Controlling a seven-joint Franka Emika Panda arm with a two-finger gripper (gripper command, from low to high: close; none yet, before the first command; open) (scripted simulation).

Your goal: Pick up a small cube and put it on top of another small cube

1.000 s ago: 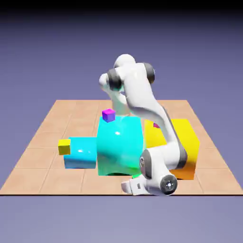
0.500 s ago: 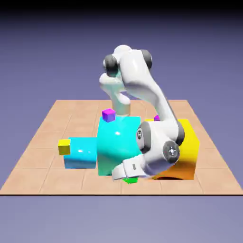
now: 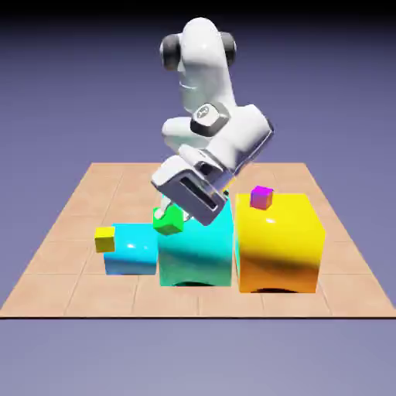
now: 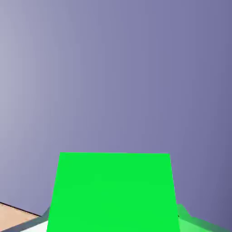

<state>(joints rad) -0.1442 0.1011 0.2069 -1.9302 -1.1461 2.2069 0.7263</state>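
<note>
My gripper [image 3: 167, 217] is shut on the small cube [image 3: 168, 221], a tiny bright green one, and holds it in the air in front of the big cyan block's [image 3: 197, 247] upper left corner. The hand is tilted, pointing down toward the exterior view's left. In the hand view the small cube [image 4: 113, 192] fills the bottom middle and hides the fingertips; above it there is only blue-violet backdrop. A tiny purple-magenta cube [image 3: 261, 196] sits on top of the big yellow block [image 3: 277, 241]. A tiny yellow cube [image 3: 104, 239] rests at the left end of the low cyan block [image 3: 133, 249].
The big cyan and yellow blocks stand side by side at the table's near middle, with the low cyan block on their left. A sliver of the tan tiled table [image 4: 13, 210] shows at the hand view's lower left corner.
The arm has lifted from low at the table's near edge up and toward the exterior view's left, carrying the green cube. The purple cube on the cyan block is now hidden behind the hand.
</note>
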